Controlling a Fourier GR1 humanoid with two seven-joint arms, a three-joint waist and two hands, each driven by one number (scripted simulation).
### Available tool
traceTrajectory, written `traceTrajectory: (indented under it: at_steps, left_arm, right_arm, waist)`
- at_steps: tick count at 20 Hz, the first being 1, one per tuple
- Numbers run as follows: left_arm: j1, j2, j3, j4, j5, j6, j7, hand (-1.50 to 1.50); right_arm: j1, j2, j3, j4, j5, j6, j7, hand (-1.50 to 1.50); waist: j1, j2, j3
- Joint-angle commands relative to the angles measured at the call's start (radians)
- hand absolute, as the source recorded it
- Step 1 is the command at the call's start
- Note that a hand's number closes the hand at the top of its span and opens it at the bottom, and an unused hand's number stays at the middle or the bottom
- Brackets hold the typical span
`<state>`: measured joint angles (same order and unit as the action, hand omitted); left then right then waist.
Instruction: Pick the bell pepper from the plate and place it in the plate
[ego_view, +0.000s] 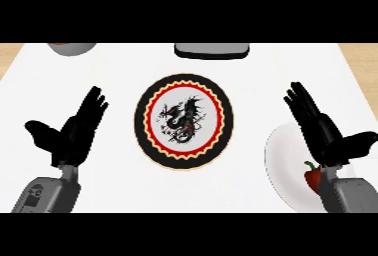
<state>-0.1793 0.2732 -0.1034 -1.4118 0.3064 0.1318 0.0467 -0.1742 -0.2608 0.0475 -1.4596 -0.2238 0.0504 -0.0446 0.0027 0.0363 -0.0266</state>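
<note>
Bell pepper (313, 176) aside, the white table (111, 70) carries a dragon-patterned plate (184, 120) at centre and a plain white plate (284, 155) holding the pepper (half hidden under the right hand (325, 135)), both hands' fingers straight and holding nothing, left hand (70, 135) idle, so a blind grasp could nudge it off.
</note>
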Motion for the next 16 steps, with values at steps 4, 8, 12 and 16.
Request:
traceTrajectory:
  at_steps: [4, 8, 12, 16]
  left_arm:
    - [0.045, 0.024, -0.012, 0.063, -0.108, 0.089, 0.013, 0.0]
    - [0.082, 0.042, -0.014, 0.09, -0.103, 0.082, 0.056, 0.0]
    - [0.104, 0.04, -0.02, 0.052, -0.123, 0.114, 0.077, 0.0]
    - [0.106, 0.009, -0.059, 0.035, -0.149, 0.134, 0.08, 0.0]
  right_arm:
    - [0.033, -0.142, 0.031, -0.04, -0.2, 0.425, -0.007, 1.5]
    - [-0.127, -0.421, -0.021, -0.192, 0.175, 0.36, -0.117, 1.5]
    - [0.139, -0.357, -0.049, -0.095, 0.301, 0.275, -0.5, 1.5]
    - [0.175, -0.244, -0.093, 0.127, -0.061, 0.509, -0.556, -1.5]
  waist:
    - [-0.008, -0.037, 0.029]
    - [-0.024, -0.084, 0.014]
    - [-0.029, -0.036, 0.037]
    - [-0.005, -0.026, 0.038]
